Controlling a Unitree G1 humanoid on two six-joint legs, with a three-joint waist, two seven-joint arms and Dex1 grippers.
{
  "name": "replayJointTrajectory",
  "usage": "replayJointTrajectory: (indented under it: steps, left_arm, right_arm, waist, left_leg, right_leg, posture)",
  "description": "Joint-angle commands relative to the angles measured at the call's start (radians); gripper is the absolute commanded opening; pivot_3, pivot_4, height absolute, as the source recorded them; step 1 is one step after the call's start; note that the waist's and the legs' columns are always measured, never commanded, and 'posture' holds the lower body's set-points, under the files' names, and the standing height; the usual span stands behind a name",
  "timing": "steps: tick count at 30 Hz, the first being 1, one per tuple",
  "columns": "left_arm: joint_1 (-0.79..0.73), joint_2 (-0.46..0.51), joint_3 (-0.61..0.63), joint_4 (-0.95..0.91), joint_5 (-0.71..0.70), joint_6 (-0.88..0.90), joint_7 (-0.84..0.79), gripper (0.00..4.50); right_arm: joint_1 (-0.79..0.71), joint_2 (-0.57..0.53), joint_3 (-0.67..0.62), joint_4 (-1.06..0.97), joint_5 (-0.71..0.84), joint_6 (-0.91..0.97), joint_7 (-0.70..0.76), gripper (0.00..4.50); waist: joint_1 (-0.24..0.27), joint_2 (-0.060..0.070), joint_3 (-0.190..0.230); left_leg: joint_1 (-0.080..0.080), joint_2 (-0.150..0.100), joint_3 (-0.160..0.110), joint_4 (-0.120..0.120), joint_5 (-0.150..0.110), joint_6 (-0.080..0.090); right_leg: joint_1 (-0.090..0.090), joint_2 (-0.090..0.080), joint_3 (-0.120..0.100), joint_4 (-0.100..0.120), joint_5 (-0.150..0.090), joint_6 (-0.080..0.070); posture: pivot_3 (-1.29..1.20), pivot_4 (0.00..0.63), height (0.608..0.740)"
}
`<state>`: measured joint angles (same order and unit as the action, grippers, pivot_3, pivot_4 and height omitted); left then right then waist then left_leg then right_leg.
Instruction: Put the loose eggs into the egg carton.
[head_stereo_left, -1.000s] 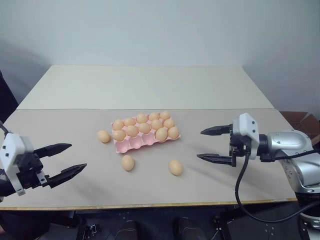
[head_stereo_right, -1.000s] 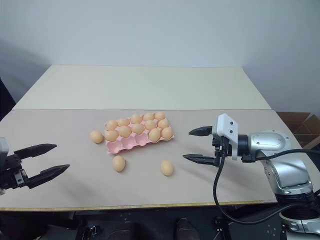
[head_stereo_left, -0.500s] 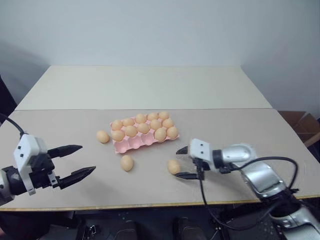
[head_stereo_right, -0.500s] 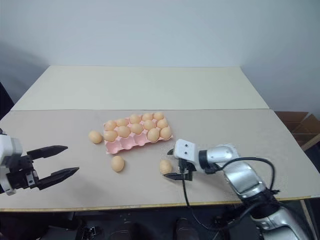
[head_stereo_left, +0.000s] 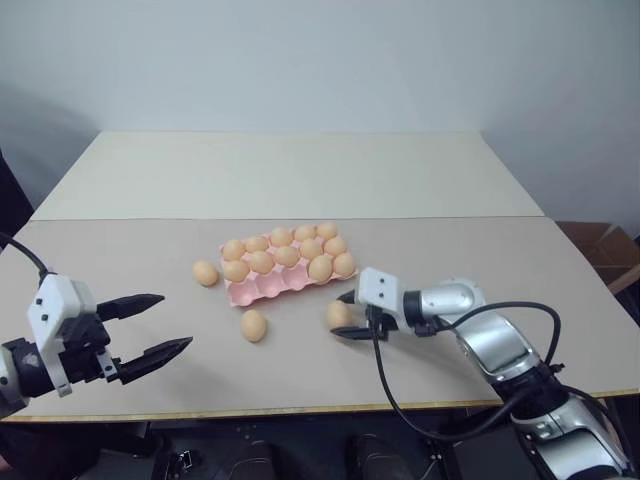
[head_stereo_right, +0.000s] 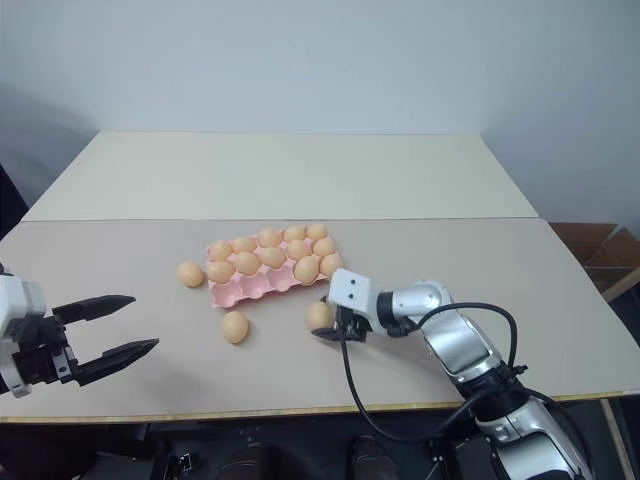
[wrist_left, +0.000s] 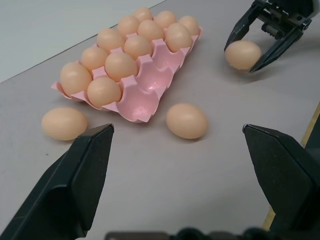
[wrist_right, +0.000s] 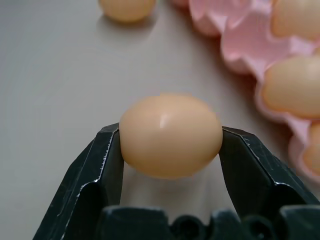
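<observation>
Our right pincer (wrist_right: 170, 145) pinches a smooth, oval, tan egg (wrist_right: 171, 134) between its two black wedge-shaped fingers (wrist_right: 97, 172), low over the matte grey surface (head_stereo_left: 140, 260). Just beyond this pincer lies the carton (head_stereo_left: 262, 287), a pink moulded tray with scalloped edges; most of its cups hold eggs and the near row is partly bare. A second loose egg (head_stereo_left: 253, 325) rests on the surface between our two pincers, near the carton's front edge. A third (head_stereo_left: 206, 273) lies beside the carton's left end. Our left pincer (head_stereo_left: 150, 325) hovers spread wide and empty, well apart from the carton.
</observation>
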<state>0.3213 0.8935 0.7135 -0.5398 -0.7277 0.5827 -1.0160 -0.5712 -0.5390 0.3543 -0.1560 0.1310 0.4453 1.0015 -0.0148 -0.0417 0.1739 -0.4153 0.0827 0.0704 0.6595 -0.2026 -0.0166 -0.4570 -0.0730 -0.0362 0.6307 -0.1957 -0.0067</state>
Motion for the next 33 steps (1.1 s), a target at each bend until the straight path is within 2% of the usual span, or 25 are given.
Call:
replayJointTrajectory:
  steps: [1, 5, 11, 13, 16, 17, 19, 23, 26, 29, 33]
  left_arm:
    - [0.005, -0.002, 0.041, -0.027, -0.013, -0.007, 0.005, 4.50]
    - [0.005, 0.000, 0.044, -0.029, -0.014, -0.006, 0.010, 4.50]
    - [0.012, 0.000, 0.060, -0.037, -0.020, 0.001, 0.013, 4.50]
    - [0.020, -0.005, 0.069, -0.043, -0.023, 0.004, 0.014, 4.50]
    - [0.027, -0.006, 0.073, -0.048, -0.028, 0.007, 0.016, 4.50]
    - [0.028, -0.006, 0.073, -0.048, -0.029, 0.007, 0.017, 4.50]
    - [0.028, -0.006, 0.071, -0.047, -0.029, 0.006, 0.020, 4.50]
    - [0.025, -0.010, 0.065, -0.052, -0.037, 0.008, 0.034, 4.50]
    - [0.028, -0.007, 0.070, -0.046, -0.038, 0.009, 0.028, 4.50]
    - [0.039, -0.001, 0.109, -0.016, -0.054, 0.018, -0.002, 4.50]
    - [0.060, 0.006, 0.148, 0.018, -0.052, 0.015, -0.040, 4.50]
  right_arm:
    - [-0.099, 0.056, -0.047, 0.021, 0.034, -0.002, -0.015, 2.70]
    - [-0.212, 0.164, -0.025, 0.173, -0.029, -0.046, -0.101, 2.70]
    - [-0.287, 0.244, 0.024, 0.324, -0.139, -0.108, -0.182, 2.70]
    - [-0.294, 0.259, 0.025, 0.336, -0.141, -0.103, -0.177, 3.43]
    - [-0.298, 0.267, 0.020, 0.341, -0.144, -0.098, -0.172, 4.29]
    - [-0.299, 0.269, 0.009, 0.336, -0.137, -0.092, -0.174, 4.47]
    - [-0.299, 0.264, -0.015, 0.315, -0.124, -0.079, -0.175, 4.47]
    - [-0.307, 0.211, -0.077, 0.284, -0.108, -0.094, -0.171, 4.47]
    - [-0.280, 0.100, -0.184, 0.199, 0.003, -0.086, -0.059, 4.47]
    - [-0.192, -0.040, -0.283, 0.088, 0.125, -0.087, 0.079, 4.47]
    - [-0.102, -0.147, -0.342, 0.024, 0.201, -0.075, 0.157, 4.47]
  waist:
    - [-0.002, 0.000, 0.000]
    - [-0.002, 0.000, 0.000]
    - [0.002, 0.000, 0.000]
    - [0.001, 0.000, 0.000]
    - [0.000, 0.000, 0.000]
    - [0.000, 0.000, 0.000]
    - [0.000, 0.000, 0.000]
    - [0.002, 0.000, 0.000]
    - [0.007, 0.001, 0.000]
    - [0.012, 0.000, 0.000]
    - [0.002, 0.000, 0.000]
  left_leg:
    - [0.000, 0.000, 0.000, 0.000, 0.000, 0.000]
    - [0.000, 0.001, 0.000, 0.000, 0.000, 0.000]
    - [-0.001, 0.000, 0.000, 0.000, 0.000, 0.000]
    - [-0.001, 0.000, 0.000, 0.000, 0.000, 0.000]
    - [-0.001, 0.000, 0.000, 0.000, 0.000, 0.000]
    - [-0.001, 0.001, 0.000, 0.000, 0.000, 0.000]
    - [-0.001, 0.001, 0.000, 0.000, 0.000, 0.000]
    - [-0.001, 0.001, 0.000, 0.000, 0.000, 0.000]
    - [-0.002, 0.000, 0.000, 0.000, 0.000, 0.000]
    - [-0.004, -0.001, 0.000, 0.000, 0.000, 0.000]
    - [-0.003, 0.000, 0.000, -0.001, -0.001, 0.000]
  right_leg:
    - [0.000, 0.000, 0.000, 0.000, 0.000, 0.000]
    - [0.000, 0.001, 0.000, 0.000, 0.000, 0.000]
    - [0.000, 0.000, 0.000, 0.000, 0.000, 0.000]
    - [0.000, 0.000, 0.000, -0.001, 0.003, 0.003]
    - [0.000, 0.000, 0.000, 0.000, 0.003, 0.003]
    - [0.000, 0.000, 0.000, 0.000, 0.003, 0.003]
    - [-0.001, 0.001, 0.000, 0.000, 0.003, 0.003]
    - [0.000, 0.001, 0.000, 0.000, 0.002, 0.003]
    - [0.000, 0.000, 0.000, -0.001, 0.002, 0.003]
    - [-0.001, -0.001, -0.001, -0.003, 0.002, 0.004]
    - [-0.001, 0.000, -0.001, -0.003, 0.002, 0.004]
  posture:
    - [0.00, 0.150, 0.740]
    - [0.00, 0.150, 0.740]
    - [0.00, 0.150, 0.740]
    - [0.00, 0.150, 0.740]
    - [0.00, 0.150, 0.740]
    - [0.00, 0.150, 0.740]
    - [0.00, 0.150, 0.740]
    - [0.00, 0.150, 0.740]
    - [0.00, 0.150, 0.740]
    - [0.00, 0.150, 0.740]
    - [0.00, 0.150, 0.740]
